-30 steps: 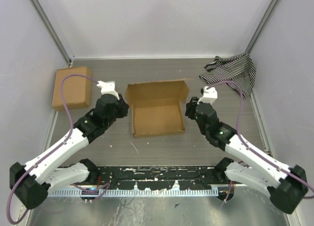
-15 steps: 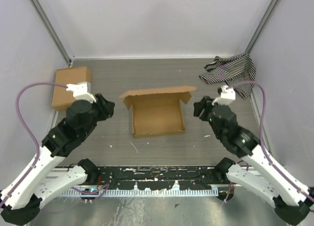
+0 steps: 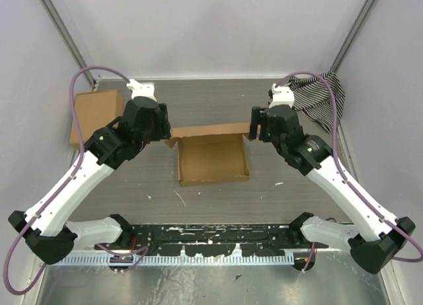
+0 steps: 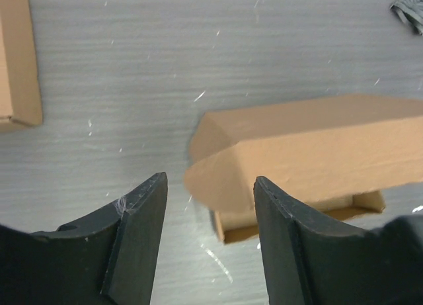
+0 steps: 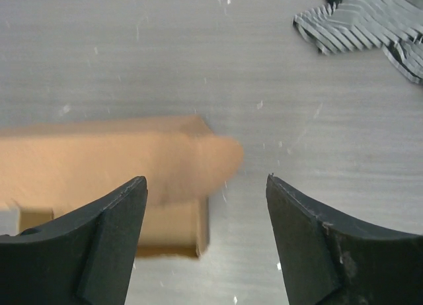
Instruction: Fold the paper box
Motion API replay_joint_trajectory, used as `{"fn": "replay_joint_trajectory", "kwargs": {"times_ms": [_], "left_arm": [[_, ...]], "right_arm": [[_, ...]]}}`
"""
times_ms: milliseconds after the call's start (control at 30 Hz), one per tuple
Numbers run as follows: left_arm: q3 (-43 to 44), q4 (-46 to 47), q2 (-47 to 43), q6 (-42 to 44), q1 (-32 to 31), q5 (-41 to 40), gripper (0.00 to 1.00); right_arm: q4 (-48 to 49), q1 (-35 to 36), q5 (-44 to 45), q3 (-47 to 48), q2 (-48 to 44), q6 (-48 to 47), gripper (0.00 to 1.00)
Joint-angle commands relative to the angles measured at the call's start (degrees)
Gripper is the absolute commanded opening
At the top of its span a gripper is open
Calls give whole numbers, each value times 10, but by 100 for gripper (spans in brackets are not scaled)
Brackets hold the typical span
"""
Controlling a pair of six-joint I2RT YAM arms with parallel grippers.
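Observation:
The paper box [image 3: 213, 161] is a brown cardboard tray in the middle of the table. Its lid flap [image 3: 210, 130] stands up along the far side, with a rounded ear at each end. My left gripper [image 3: 163, 131] is open and empty above the lid's left ear; in the left wrist view that ear [image 4: 228, 176] lies between the fingers [image 4: 140, 232] without touching them. My right gripper [image 3: 254, 128] is open and empty above the lid's right ear, which shows blurred in the right wrist view [image 5: 205, 161].
A ready-formed brown cardboard box [image 3: 97, 116] sits at the far left and also shows in the left wrist view [image 4: 16, 60]. A black-and-white striped cloth [image 3: 316, 96] lies at the far right and shows in the right wrist view [image 5: 370, 20]. Walls enclose three sides.
Both arms swung outward off the box's side walls, then rose and moved in over the lid's back corners. The lid flap now looks narrower and leans further forward over the tray.

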Motion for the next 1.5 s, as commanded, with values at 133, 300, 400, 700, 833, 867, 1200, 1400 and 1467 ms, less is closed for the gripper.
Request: {"fn": "replay_joint_trajectory", "kwargs": {"times_ms": [133, 300, 400, 700, 833, 867, 1200, 1400, 1467], "left_arm": [[-104, -58, -134, -47, -1, 44, 63], [-172, -55, -165, -60, -1, 47, 64], [-195, -40, -166, -56, -1, 41, 64], [-245, 66, -119, -45, -1, 37, 64], [-220, 68, -91, -43, -1, 46, 64], [-215, 67, -89, -42, -1, 46, 64], [-153, 71, -64, -22, -1, 34, 64], [-129, 67, -58, -7, -1, 25, 65], [-128, 60, -58, -6, -1, 22, 65]], "right_arm": [[-82, -24, -84, -107, -111, 7, 79], [-62, -24, -88, -140, -107, -19, 79], [-21, -25, -83, -160, -90, -39, 79], [154, -53, -127, -199, -34, -72, 73], [171, -54, -167, -175, -8, -67, 69], [173, -54, -171, -169, -7, -65, 69], [182, -54, -189, -79, 34, -86, 68], [183, -54, -201, -8, 109, -95, 69], [182, -54, -203, 14, 133, -98, 69]]}}
